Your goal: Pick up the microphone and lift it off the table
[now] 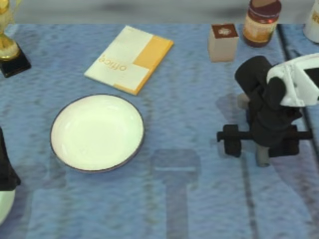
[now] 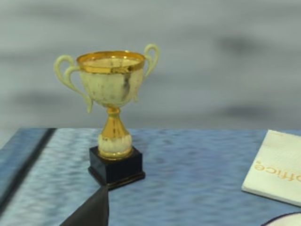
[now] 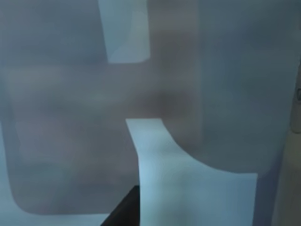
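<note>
On the right of the blue-grey table (image 1: 189, 209), only grey parts of the microphone (image 1: 262, 157) show. One end of its handle pokes out from under my right gripper (image 1: 262, 139), and another grey bit shows beyond the black wrist; its navy head is hidden. The right gripper hangs just over it, open, with one finger on either side of the handle. In the right wrist view only one dark fingertip (image 3: 126, 209) shows over the patterned cloth, with part of the microphone's grey handle at the right edge. My left gripper (image 1: 6, 172) is parked at the left edge, open, with one finger (image 2: 91, 212) in view.
A white plate (image 1: 56, 145) lies left of centre, with an "office" booklet (image 1: 129, 59) behind it. A gold trophy (image 1: 10, 50) (image 2: 112, 108) stands at the back left. At the back right are a small wooden block (image 1: 223, 42) and a brown jar (image 1: 261, 22).
</note>
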Controlling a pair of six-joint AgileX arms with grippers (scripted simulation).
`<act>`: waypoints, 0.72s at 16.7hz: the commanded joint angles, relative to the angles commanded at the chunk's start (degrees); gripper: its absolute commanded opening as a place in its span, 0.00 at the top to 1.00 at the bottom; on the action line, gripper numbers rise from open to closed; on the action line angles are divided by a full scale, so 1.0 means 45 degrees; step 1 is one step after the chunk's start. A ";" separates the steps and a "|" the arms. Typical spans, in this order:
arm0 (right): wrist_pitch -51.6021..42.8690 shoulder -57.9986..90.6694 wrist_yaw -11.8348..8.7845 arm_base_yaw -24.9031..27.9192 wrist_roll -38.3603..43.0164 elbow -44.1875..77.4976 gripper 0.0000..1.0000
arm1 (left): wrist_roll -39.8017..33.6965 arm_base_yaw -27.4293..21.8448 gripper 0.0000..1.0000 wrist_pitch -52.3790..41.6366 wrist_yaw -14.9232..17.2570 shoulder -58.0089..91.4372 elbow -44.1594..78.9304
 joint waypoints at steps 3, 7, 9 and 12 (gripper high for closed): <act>0.0000 0.0000 0.0000 0.0000 0.0000 0.0000 0.83 | 0.0000 0.0000 0.00 0.0000 0.0000 0.0000 0.0000; 0.0000 0.0000 0.0000 0.0000 0.0000 0.0000 1.00 | 0.0000 0.0000 0.00 0.0000 0.0000 0.0000 0.0000; 0.0000 0.0000 0.0000 0.0000 0.0000 0.0000 1.00 | 0.0000 0.0000 0.00 0.0000 0.0000 0.0000 0.0000; 0.0000 0.0000 0.0000 0.0000 0.0000 0.0000 1.00 | 0.0000 0.0000 0.00 0.0000 0.0000 0.0000 0.0000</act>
